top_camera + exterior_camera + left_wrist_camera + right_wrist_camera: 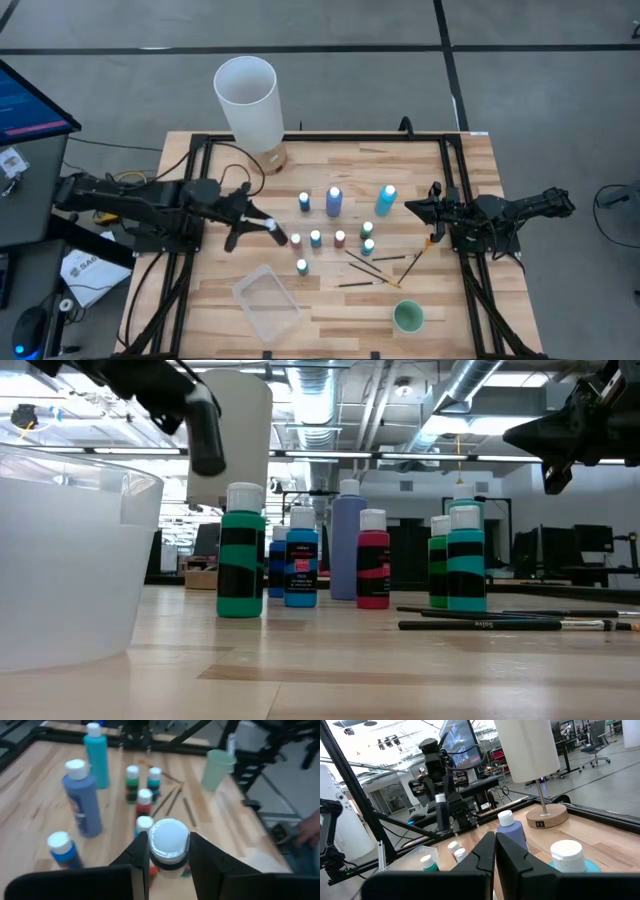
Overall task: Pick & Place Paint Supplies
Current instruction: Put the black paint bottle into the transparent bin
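Small white-capped bottles stand upright mid-table (316,238), blue, red, teal and green in the low view (373,560). Behind them stand a tall periwinkle bottle (334,201) and a tall light-blue one (386,199). Thin dark brushes (370,265) lie flat to their right. My left gripper (268,228) hovers at the left of the group, shut on one small bottle (169,840). My right gripper (415,208) hangs shut above the table's right side, right of the light-blue bottle, touching nothing. My left gripper pinches a small bottle between its two fingers (142,855), just under the white cap (169,862). The cap faces the wrist camera and hides most of the body. The fingers come from the table's left, slanting down. The bottle is lifted clear and tilted, cap toward the arm (271,227).
A clear plastic container (268,300) sits near the front edge, left of centre, and looms in the low view (70,560). A small green cup (408,317) stands front right. A tall white cylinder (248,95) on a wooden base rises at the far edge.
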Controlling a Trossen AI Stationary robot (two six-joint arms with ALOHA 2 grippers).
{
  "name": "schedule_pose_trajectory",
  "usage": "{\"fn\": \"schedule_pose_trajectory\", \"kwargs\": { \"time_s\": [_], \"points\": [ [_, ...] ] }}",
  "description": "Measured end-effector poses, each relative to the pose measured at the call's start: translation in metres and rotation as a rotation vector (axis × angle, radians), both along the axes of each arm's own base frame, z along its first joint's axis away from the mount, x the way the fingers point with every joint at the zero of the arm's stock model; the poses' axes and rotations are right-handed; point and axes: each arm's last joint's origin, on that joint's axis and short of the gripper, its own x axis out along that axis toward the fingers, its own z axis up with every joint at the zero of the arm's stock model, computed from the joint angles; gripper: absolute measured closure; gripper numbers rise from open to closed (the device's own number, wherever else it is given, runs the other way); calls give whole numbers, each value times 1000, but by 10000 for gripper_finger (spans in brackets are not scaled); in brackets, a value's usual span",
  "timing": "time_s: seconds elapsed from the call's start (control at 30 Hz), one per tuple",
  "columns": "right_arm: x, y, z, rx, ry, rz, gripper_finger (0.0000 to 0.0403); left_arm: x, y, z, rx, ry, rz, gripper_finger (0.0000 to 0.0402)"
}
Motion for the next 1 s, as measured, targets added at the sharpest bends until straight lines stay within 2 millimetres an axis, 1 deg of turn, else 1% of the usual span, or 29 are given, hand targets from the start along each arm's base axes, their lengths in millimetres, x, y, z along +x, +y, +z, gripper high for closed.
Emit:
{"fn": "schedule_pose_trajectory", "kwargs": {
  "time_s": [0.1, 0.2, 0.37, 0.5, 0.83, 1.0],
  "points": [
    [0, 0, 0, -1, 2, 1, 394, -9, -4, 1, -40, 21, -6, 325],
    [0, 0, 0, -1, 4, 0, 394, -13, -8, -2, -88, 65, -10, 325],
    [0, 0, -1, -2, 7, 0, 394, -13, -20, -8, -170, 148, -37, 325],
    [0, 0, -1, -2, 7, 0, 394, -14, -34, -9, -232, 171, -48, 325],
    [0, 0, -1, -3, 9, 1, 394, -23, -72, -17, -277, 231, -39, 325],
    [0, 0, -1, -3, 10, 0, 394, -23, -88, -29, -222, 279, -6, 325]
  ]
}}
